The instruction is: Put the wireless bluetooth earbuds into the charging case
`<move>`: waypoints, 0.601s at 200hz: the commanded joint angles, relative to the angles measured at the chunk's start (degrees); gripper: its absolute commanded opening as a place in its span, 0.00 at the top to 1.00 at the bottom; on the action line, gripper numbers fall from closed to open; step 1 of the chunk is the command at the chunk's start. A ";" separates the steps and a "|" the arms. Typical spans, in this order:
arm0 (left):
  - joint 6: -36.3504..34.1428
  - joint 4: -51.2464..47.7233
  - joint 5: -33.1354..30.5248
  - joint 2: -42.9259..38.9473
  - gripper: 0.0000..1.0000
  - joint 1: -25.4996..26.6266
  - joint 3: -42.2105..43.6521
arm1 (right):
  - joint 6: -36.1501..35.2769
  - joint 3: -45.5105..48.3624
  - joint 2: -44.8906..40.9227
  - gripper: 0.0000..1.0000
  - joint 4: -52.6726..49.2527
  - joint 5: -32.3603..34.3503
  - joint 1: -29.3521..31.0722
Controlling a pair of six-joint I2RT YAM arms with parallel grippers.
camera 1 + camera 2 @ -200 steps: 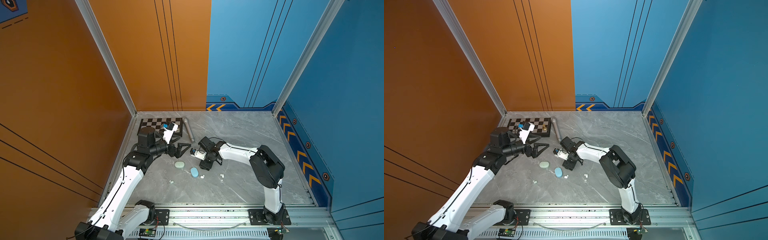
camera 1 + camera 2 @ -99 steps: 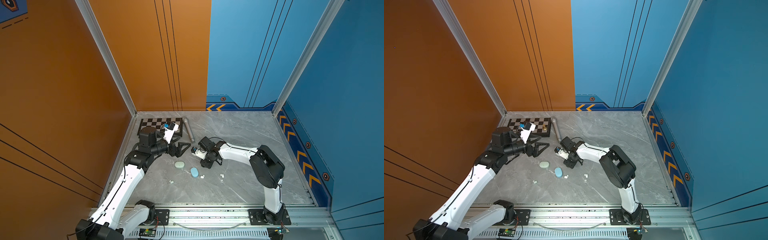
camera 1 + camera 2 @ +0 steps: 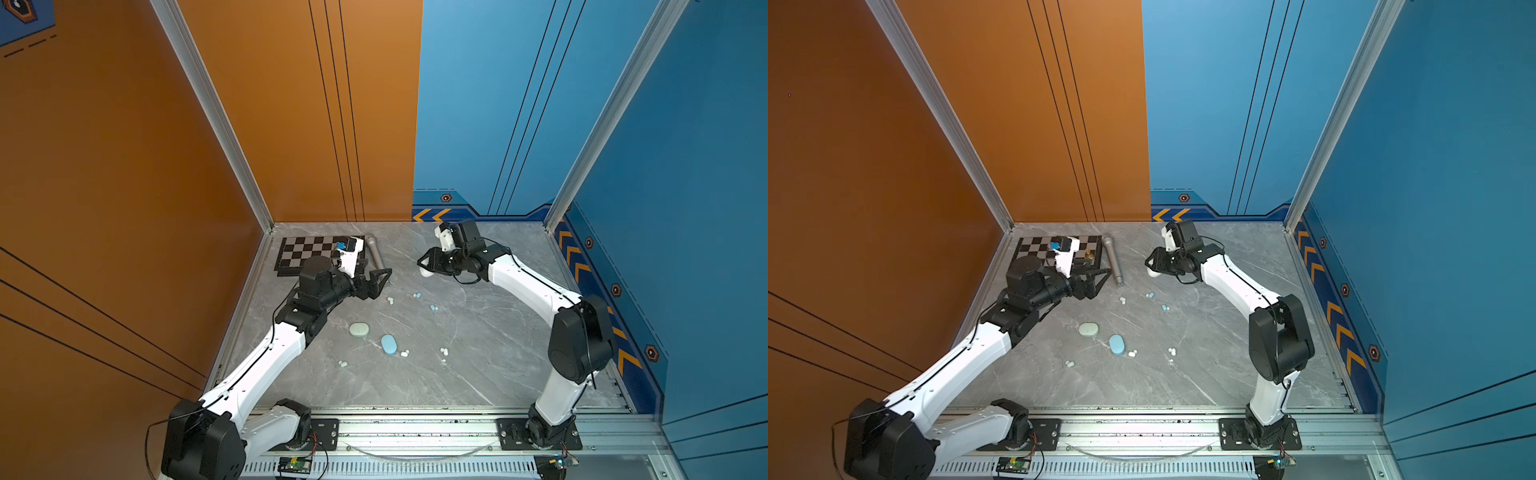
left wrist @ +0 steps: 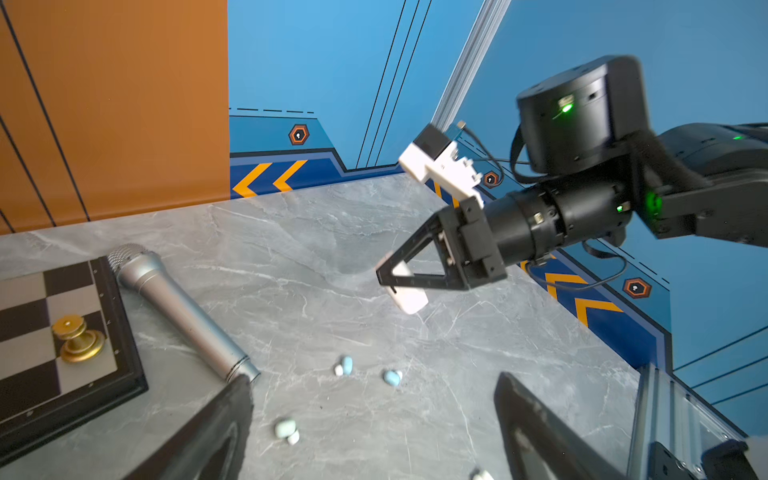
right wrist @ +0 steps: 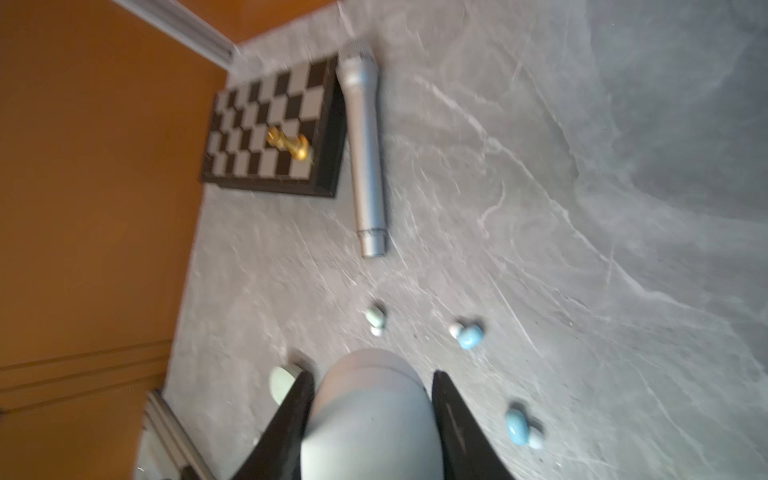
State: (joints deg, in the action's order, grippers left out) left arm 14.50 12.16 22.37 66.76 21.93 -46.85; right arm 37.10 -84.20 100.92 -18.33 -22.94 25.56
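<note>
- Grip, right arm: right gripper (image 3: 420,264) was clamped across the narrow width of a white pebble-shaped plastic case (image 4: 409,297), held clear of the grey marble-patterned tabletop (image 3: 478,374) at far centre. Could not tell whether its lid was open.
- Grip, left arm: left gripper (image 3: 380,286) hung empty at far left, jaws wide apart, beside the tail of a silver metal microphone (image 3: 376,257).
- Buds: all six lay loose on the tabletop, none in a case.
- A pale mint plastic earbud (image 3: 390,300) sat just right of the left jaws and slightly nearer.
- One pale blue plastic earbud (image 3: 417,295) and a second pale blue earbud (image 3: 433,308) lay between the two grippers.
- One white plastic earbud (image 3: 404,353) lay just beside a pale blue oval case (image 3: 389,344), and another white earbud (image 3: 444,351) lay further right. A second mint earbud (image 3: 343,364) lay near left.
- A pale mint oval case (image 3: 359,329) sat left of the blue one.
- Judgement: the white case wants the white buds. Both lay on the near side of the jaws, well apart from the held case.
- Judgement: the left gripper was the free one, so the pick should fall to it. Bud long axes were too small to read.
</note>
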 commanded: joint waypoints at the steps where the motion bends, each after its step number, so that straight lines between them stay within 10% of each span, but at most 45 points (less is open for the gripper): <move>1: 1.22 10.33 -5.92 3.54 0.08 2.94 -2.43 | 20.21 -0.59 -2.43 0.77 13.15 -2.35 -0.23; 120: 1.97 28.59 -13.28 22.80 0.10 9.56 -15.83 | 39.68 0.45 -5.28 0.78 33.53 -7.81 -1.81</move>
State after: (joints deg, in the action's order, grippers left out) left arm 17.02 36.75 11.97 87.94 31.20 -59.72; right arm 73.28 -84.14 98.17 10.00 -27.09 24.32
